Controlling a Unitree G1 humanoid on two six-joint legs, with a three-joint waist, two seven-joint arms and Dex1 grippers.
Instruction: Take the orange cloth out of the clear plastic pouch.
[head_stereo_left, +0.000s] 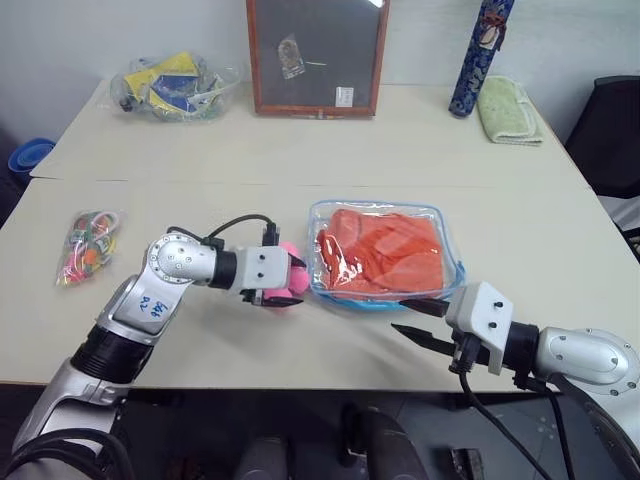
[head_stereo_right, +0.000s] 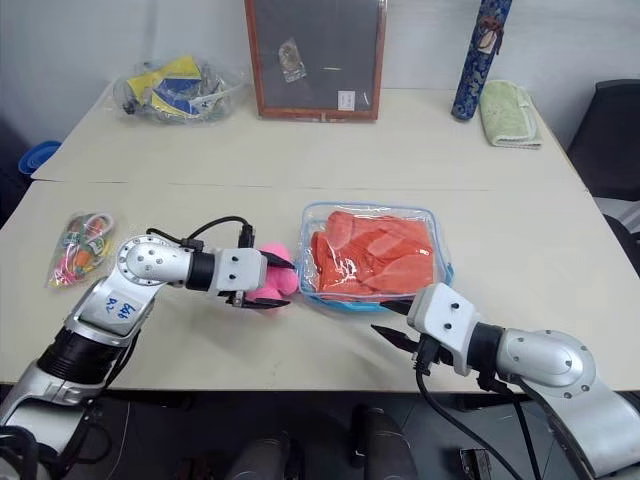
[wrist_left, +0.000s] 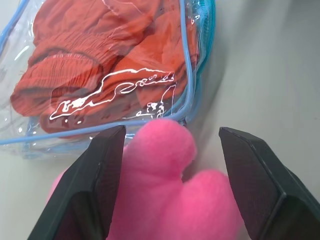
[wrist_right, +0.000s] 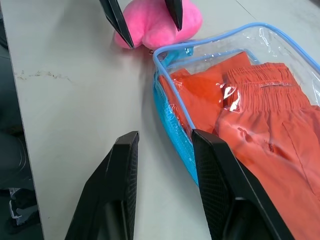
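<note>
Lying at the surface's centre, the clear plastic pouch still encloses the orange cloth. Left tool gapes around the pink ball at nine o'clock; right tool, parted and empty, hovers at five o'clock. Tugging the charm risks dragging the unpinned pouch.

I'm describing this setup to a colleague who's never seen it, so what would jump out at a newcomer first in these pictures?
The bright orange cloth stands out first, still packed inside the clear plastic pouch near the table's front edge. Next is the pink fluffy ball at the pouch's left end, with the left hand open astride it. The right hand sits open at the pouch's near corner, holding nothing.
</note>
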